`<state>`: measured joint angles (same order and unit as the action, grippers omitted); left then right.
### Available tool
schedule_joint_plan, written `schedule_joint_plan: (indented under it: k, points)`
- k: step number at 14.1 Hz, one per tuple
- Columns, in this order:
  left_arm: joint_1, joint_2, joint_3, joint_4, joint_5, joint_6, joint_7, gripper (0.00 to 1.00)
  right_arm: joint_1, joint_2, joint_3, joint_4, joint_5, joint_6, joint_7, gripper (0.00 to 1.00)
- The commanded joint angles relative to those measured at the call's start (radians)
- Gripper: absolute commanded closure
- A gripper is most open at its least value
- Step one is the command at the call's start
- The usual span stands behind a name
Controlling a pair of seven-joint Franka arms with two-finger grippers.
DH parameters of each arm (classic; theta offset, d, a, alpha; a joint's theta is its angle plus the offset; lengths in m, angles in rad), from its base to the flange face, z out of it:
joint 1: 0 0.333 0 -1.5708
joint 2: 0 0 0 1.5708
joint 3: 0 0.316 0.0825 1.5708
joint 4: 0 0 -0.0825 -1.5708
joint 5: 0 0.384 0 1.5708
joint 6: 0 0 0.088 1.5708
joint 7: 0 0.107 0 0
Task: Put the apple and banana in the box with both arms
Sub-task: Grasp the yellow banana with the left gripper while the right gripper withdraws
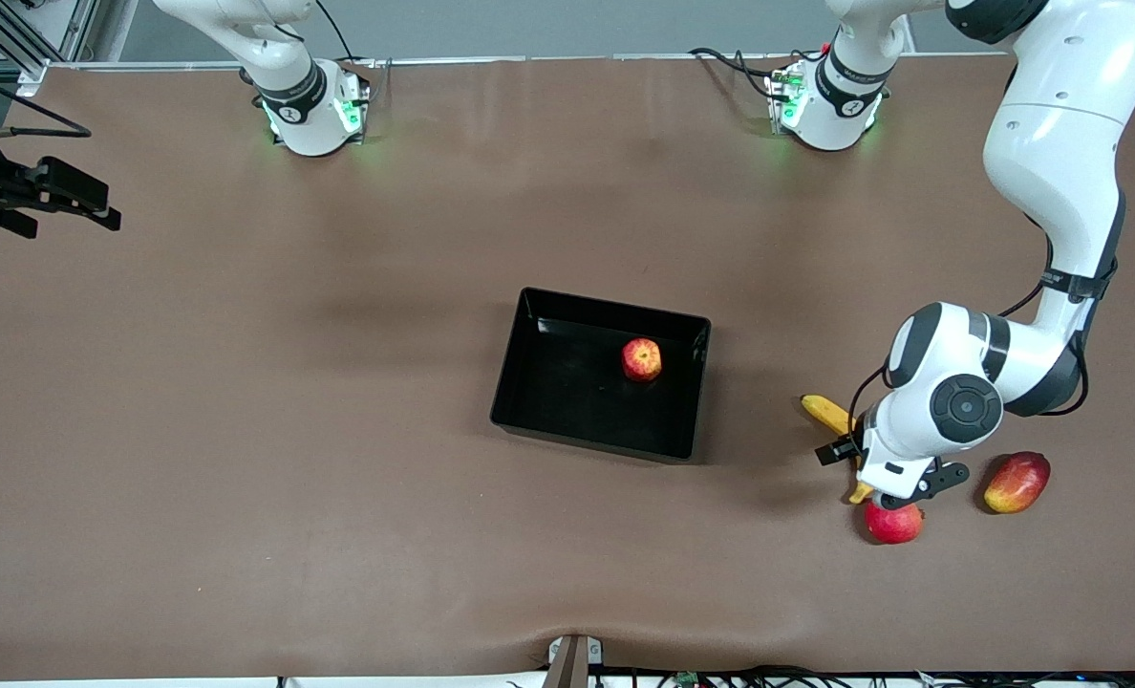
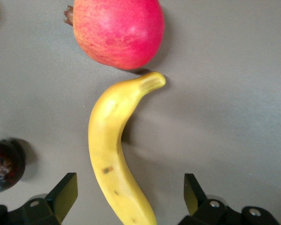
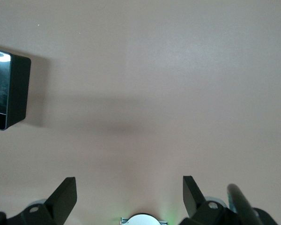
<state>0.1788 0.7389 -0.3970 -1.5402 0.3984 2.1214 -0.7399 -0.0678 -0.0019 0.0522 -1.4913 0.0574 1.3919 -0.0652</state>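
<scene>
The apple (image 1: 641,359) lies in the black box (image 1: 567,397), near the wall toward the left arm's end. The banana (image 1: 824,411) lies on the table beside the box, toward the left arm's end, mostly hidden under the left wrist. In the left wrist view the banana (image 2: 113,145) runs lengthwise between the fingers. My left gripper (image 1: 890,478) (image 2: 129,187) is open, low over the banana, one finger on each side, not touching it. My right gripper (image 1: 90,205) (image 3: 129,185) is open and empty, up over the table at the right arm's end. A box corner (image 3: 11,89) shows in the right wrist view.
A pinkish-red round fruit (image 1: 893,523) (image 2: 117,30) lies right at the banana's tip, nearer to the front camera. A red-yellow mango (image 1: 1017,482) lies beside it, toward the left arm's end of the table.
</scene>
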Motion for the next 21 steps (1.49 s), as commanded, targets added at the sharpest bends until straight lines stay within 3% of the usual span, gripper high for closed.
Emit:
schedule_joint_plan:
  k: [1, 7, 9, 12, 13, 14, 17, 21]
  points:
    - [0.004, -0.001, 0.016, -0.038, 0.022, 0.046, -0.019, 0.0, 0.0, -0.029, -0.003, -0.027, -0.01, 0.003, 0.004, 0.0]
    - [0.001, 0.033, 0.032, -0.054, 0.028, 0.055, -0.019, 0.0, 0.0, -0.029, -0.003, -0.027, -0.01, 0.003, 0.005, 0.0]
    - [-0.001, 0.031, 0.03, -0.054, 0.031, 0.055, -0.019, 0.26, 0.0, -0.029, -0.003, -0.027, -0.01, 0.003, 0.005, 0.0]
    - [-0.007, 0.033, 0.032, -0.054, 0.033, 0.055, -0.018, 0.79, 0.0, -0.029, -0.003, -0.027, -0.01, 0.001, 0.005, 0.0]
    - [-0.012, 0.03, 0.03, -0.054, 0.033, 0.054, -0.013, 0.93, 0.0, -0.029, -0.003, -0.027, -0.01, 0.002, 0.005, 0.0]
    - [-0.013, 0.024, 0.029, -0.052, 0.034, 0.051, -0.012, 1.0, 0.0, -0.029, -0.003, -0.027, -0.01, 0.003, 0.005, 0.0]
    - [-0.056, -0.024, 0.018, -0.048, 0.034, 0.023, -0.004, 1.0, 0.0, -0.029, -0.003, -0.027, -0.01, 0.003, 0.005, 0.0]
    - [-0.149, -0.157, 0.017, -0.034, 0.031, -0.047, -0.006, 1.0, -0.001, -0.029, -0.003, -0.027, -0.01, 0.001, 0.005, 0.0]
